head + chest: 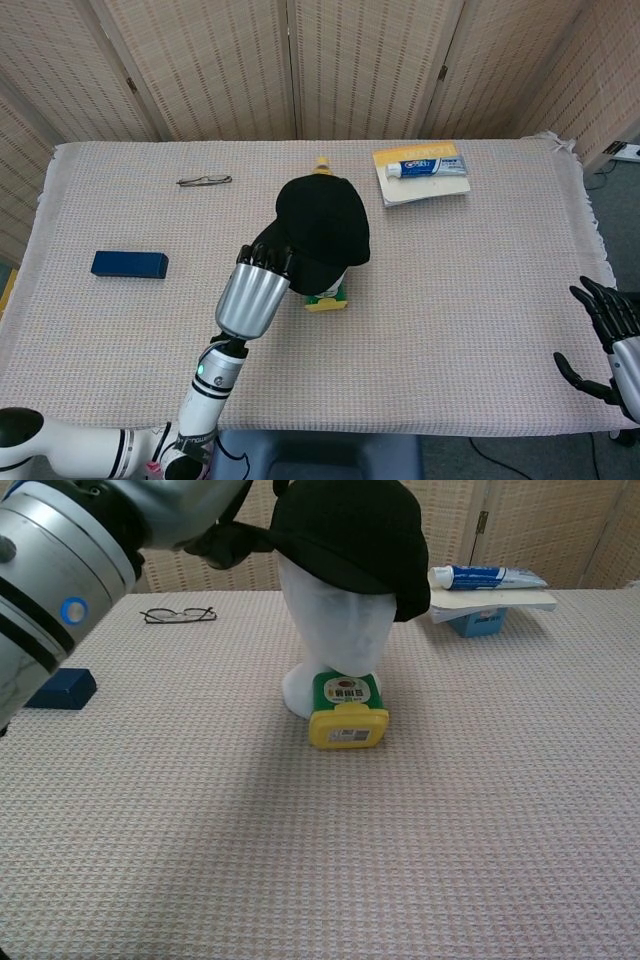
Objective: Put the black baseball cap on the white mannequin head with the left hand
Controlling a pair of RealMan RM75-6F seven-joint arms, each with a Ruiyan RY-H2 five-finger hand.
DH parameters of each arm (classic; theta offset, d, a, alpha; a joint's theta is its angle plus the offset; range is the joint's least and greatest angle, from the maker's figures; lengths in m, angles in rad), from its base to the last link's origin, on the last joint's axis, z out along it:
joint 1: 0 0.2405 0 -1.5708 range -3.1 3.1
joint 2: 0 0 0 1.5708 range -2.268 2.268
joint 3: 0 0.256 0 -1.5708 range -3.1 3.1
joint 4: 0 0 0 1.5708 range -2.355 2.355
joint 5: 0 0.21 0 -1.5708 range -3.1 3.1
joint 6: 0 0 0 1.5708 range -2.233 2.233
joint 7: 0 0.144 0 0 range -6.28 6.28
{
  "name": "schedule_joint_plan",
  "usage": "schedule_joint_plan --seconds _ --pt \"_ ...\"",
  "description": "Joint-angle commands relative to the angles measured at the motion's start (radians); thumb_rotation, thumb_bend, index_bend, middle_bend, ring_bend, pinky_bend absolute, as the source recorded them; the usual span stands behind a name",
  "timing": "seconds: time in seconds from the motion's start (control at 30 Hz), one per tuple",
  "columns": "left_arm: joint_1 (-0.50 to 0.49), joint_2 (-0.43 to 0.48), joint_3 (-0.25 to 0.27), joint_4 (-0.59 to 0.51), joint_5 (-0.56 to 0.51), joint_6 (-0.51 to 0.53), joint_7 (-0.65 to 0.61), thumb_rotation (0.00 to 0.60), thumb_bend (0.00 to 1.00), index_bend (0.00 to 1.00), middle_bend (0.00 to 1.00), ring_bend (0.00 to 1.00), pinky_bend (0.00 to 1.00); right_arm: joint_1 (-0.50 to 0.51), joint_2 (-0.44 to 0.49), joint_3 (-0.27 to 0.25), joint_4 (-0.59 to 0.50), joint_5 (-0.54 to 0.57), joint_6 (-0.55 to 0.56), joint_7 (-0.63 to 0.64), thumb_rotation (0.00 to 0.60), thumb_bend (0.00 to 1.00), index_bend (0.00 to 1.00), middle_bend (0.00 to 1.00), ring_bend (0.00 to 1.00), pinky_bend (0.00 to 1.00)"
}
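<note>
The black baseball cap [322,222] [345,530] sits low on the white mannequin head [335,630], covering the upper face. From above, the cap hides nearly the whole head. My left hand [265,260] [225,545] is at the cap's near-left edge and its dark fingers grip the rim. The silver forearm fills the upper left corner of the chest view. My right hand [610,335] hangs off the table's right front corner with fingers spread, holding nothing.
A yellow-green container [325,298] [347,712] lies against the mannequin's base. Eyeglasses [204,181] [178,614] lie at the back left. A blue box [129,264] [60,688] lies at the left, and a toothpaste tube on a book [422,167] [488,577] at the back right.
</note>
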Motion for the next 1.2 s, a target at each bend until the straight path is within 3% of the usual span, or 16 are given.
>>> schedule_joint_plan --seconds 0.03,0.4,0.7,0.83,1.0,1.13,1.2 --pt "0.010 0.000 -0.001 -0.013 -0.011 0.004 0.005 0.600 0.36 0.36 0.58 0.48 0.63 -0.001 0.001 0.002 0.000 0.004 0.002 0.003 0.600 0.27 0.00 0.00 0.00 0.00" --pt "0.091 0.022 0.031 -0.051 -0.047 0.061 -0.019 0.600 0.35 0.31 0.53 0.43 0.62 -0.002 0.000 0.002 -0.002 0.006 0.004 -0.003 0.600 0.27 0.00 0.00 0.00 0.00" --pt "0.199 0.097 0.038 -0.015 -0.060 0.114 -0.242 0.600 0.34 0.27 0.46 0.37 0.55 -0.008 -0.001 0.003 -0.004 0.006 0.013 -0.009 0.600 0.27 0.00 0.00 0.00 0.00" --pt "0.263 0.166 0.035 -0.001 -0.089 0.119 -0.407 0.592 0.31 0.23 0.43 0.37 0.55 -0.001 -0.004 0.004 -0.005 0.019 -0.006 -0.021 0.600 0.27 0.00 0.00 0.00 0.00" --pt "0.338 0.269 0.048 -0.001 -0.137 0.081 -0.602 0.498 0.27 0.16 0.38 0.33 0.54 0.013 -0.013 0.006 -0.013 0.035 -0.041 -0.053 0.600 0.27 0.00 0.00 0.00 0.00" --pt "0.392 0.428 0.085 -0.115 -0.263 -0.053 -0.721 0.489 0.25 0.03 0.21 0.19 0.41 0.023 -0.020 0.005 -0.021 0.054 -0.074 -0.075 0.600 0.28 0.00 0.00 0.00 0.00" --pt "0.411 0.501 0.105 -0.133 -0.261 -0.103 -0.790 0.497 0.25 0.00 0.16 0.15 0.36 0.027 -0.026 0.005 -0.026 0.052 -0.080 -0.096 0.600 0.28 0.00 0.00 0.00 0.00"
